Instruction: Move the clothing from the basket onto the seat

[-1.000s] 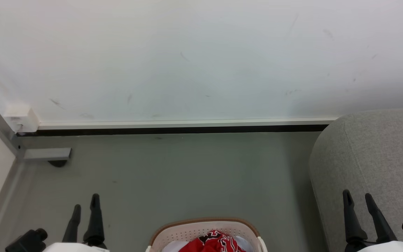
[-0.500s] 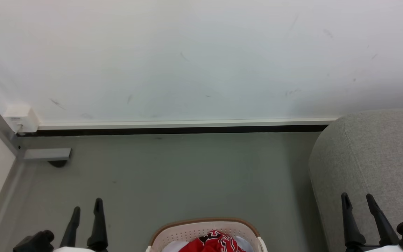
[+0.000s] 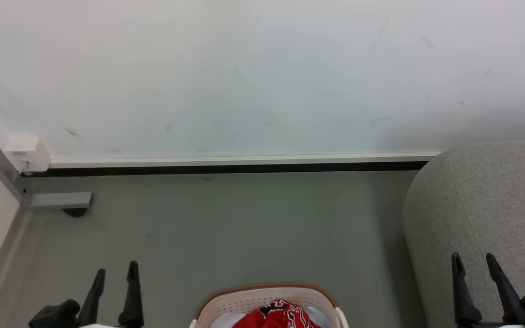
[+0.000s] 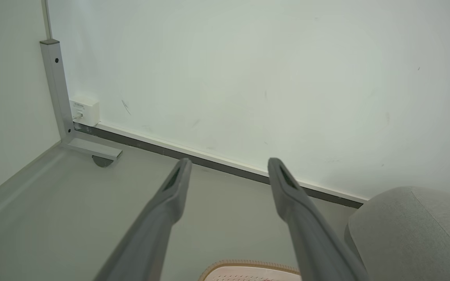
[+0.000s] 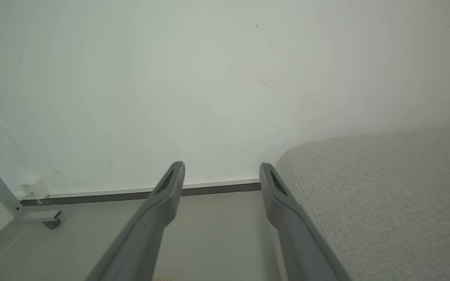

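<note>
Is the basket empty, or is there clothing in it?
Not empty. Red clothing with black-and-white lettering lies bunched inside the basket. How much lies under it, I cannot tell.

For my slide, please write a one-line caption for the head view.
Open left hand and open right hand flank the laundry basket of red clothing, grey seat at the right.

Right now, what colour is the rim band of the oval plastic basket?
Brown rim band on the basket; head view best.

Left end effector (image 3: 116, 267) and right end effector (image 3: 473, 256) have long, tapered black fingers.
</note>
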